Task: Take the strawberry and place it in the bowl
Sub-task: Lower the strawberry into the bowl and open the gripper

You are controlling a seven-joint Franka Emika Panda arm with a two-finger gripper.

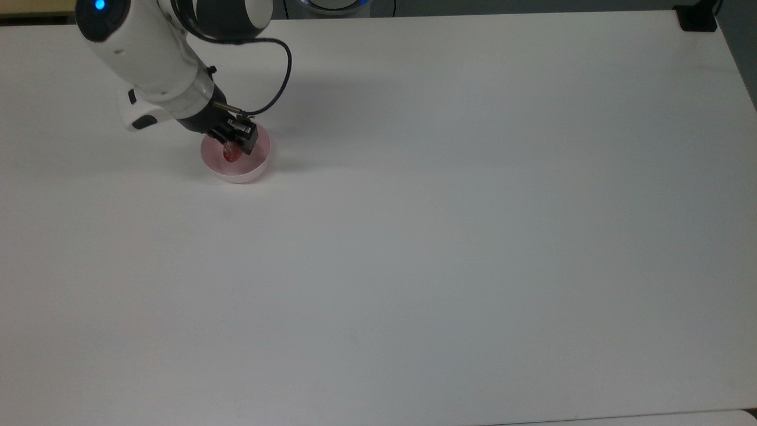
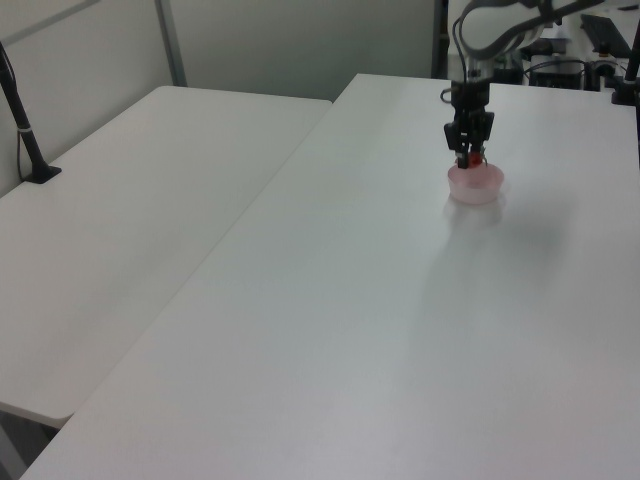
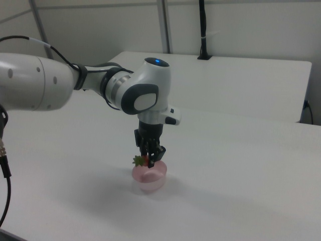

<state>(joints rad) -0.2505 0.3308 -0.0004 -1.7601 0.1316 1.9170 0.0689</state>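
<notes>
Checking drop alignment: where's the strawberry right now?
Held in the pincer just above the bowl, near the top view's upper left; the strawberry hangs over the bowl's opening, not yet released.

Bare white table (image 1: pixel 449 248) all around bowl (image 1: pixel 248 171); sole obstruction gripper (image 1: pixel 235 142) over bowl, top view's far left.

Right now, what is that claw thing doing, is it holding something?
Gripper: shut on the strawberry, holding it just above the pink bowl.
</notes>
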